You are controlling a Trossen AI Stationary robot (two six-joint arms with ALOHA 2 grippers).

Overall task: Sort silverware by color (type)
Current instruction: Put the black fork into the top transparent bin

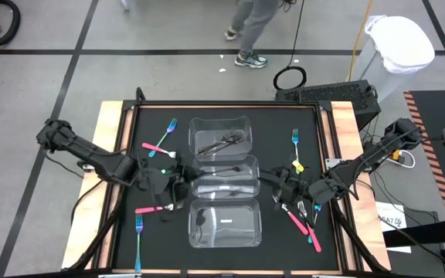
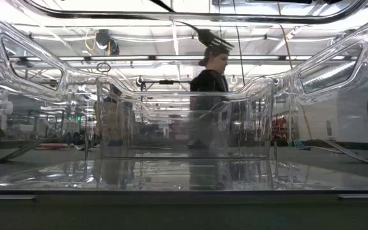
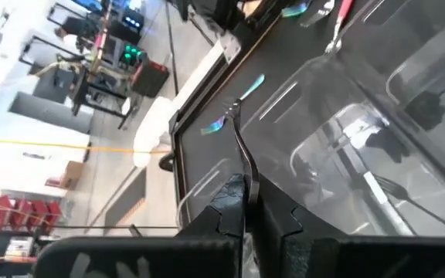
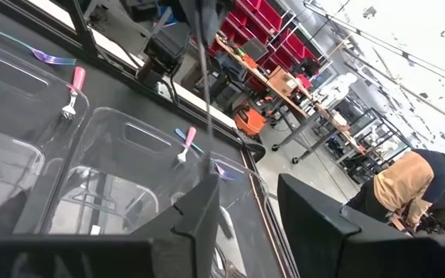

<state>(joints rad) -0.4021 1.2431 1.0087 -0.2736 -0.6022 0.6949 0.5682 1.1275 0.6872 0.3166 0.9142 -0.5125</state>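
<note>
— What are you holding, and how?

— My left pincer (image 3: pixel 244 197) is clamped on a dark grey fork (image 3: pixel 240 147) by the end of its handle. The fork runs straight out ahead of the pincer, tines leading, above the row of clear tubs.

— Where does it need to go?

— I judge it belongs in the end tub (image 1: pixel 221 120), since two or three other grey forks (image 1: pixel 224 142) already lie there. That tub is not ahead of the pincer. It sits off to one side of it, next to the middle tub (image 1: pixel 247 164) I am hanging beside.

— So the fork's long axis is wrong for the drop?

— It lies across the row, not along it. I expect to carry it sideways and then let go. The tub looks wide enough to take it crosswise.

— And your other arm?

— My right pincer (image 4: pixel 253 208) faces mine from the far side of the middle tub, with its fingers apart. The fork's tines point at it and come close to one finger. I cannot tell whether they touch. The left pincer has the fork, so the move is its job.

— The coloured forks?

— Pink and teal ones lie on the counter (image 1: pixel 130 154) on both sides of the tubs.
</note>
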